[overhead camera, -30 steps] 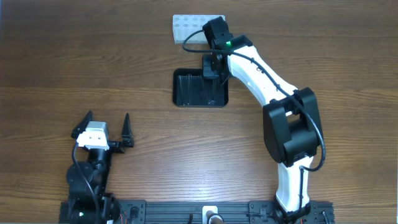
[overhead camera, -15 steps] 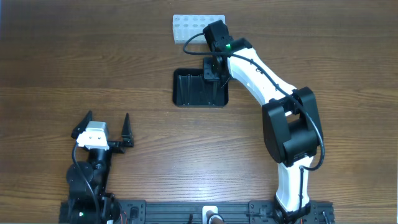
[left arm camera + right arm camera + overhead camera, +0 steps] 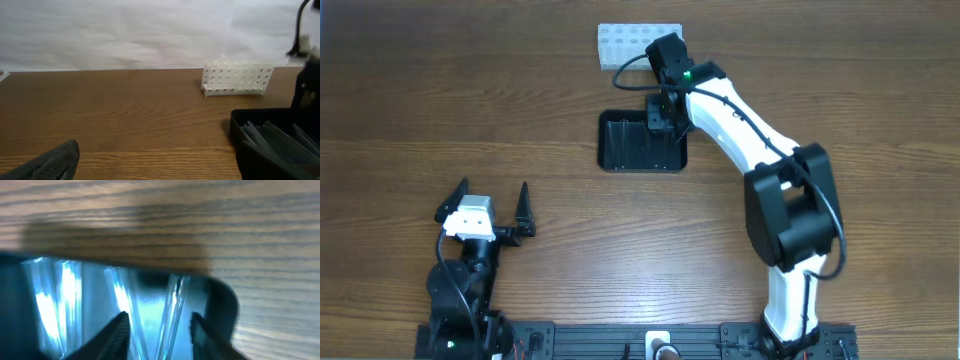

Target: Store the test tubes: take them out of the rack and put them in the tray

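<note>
Right claw (image 3: 159,329): fingers spread, gripping nothing, low over the 3 o'clock end of the tray (image 3: 604,150).
Test tubes (image 3: 120,295): lying in the tray, between the fingers.
Left claw (image 3: 492,188): spread, empty, at 7 o'clock well above the desk (image 3: 420,100).
Risk: fingers closing or dragging could flick a tube over the rim.
In view: rack (image 3: 632,42), 12 o'clock of tray; holes look empty, unconfirmed.

Light: bright, even, from overhead. Shadow: soft dark band on desk (image 3: 115,240) bordering tray (image 3: 222,305). Glare: streaks on test tubes (image 3: 50,310).
</note>
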Controlling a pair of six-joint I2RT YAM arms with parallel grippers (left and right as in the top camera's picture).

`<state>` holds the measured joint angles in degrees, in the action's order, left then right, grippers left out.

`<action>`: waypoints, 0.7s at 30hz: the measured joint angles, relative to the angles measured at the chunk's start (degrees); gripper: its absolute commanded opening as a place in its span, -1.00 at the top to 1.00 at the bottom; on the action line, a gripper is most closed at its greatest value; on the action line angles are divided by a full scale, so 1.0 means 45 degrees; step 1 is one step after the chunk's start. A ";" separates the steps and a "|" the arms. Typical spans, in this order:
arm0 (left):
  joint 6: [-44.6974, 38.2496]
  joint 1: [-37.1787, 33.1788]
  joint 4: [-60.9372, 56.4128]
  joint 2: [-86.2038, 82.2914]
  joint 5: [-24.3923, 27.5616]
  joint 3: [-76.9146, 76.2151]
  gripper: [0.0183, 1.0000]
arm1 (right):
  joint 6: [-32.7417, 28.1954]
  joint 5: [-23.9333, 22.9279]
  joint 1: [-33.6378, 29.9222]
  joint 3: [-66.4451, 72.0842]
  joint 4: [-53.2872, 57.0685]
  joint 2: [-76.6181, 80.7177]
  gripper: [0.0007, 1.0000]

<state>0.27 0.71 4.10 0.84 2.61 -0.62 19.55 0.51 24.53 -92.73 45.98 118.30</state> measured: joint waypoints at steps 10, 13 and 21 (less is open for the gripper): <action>0.0000 0.0000 0.0000 0.0000 0.0000 0.0000 -1.00 | -0.1831 -0.1695 -0.1593 0.0097 -0.0355 -0.6824 -0.54; 0.0000 0.0000 0.0000 0.0000 0.0000 0.0000 -1.00 | -0.2531 -0.1982 -0.2399 0.1064 -0.1394 -0.8631 -0.74; 0.0000 0.0000 0.0000 -0.0010 0.0005 0.0000 -1.00 | -0.4197 -0.2132 -0.3517 0.7232 -0.4595 -1.4168 -0.99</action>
<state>0.27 0.71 4.10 0.80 2.63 -0.62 0.67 -9.08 8.71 -60.18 25.30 54.54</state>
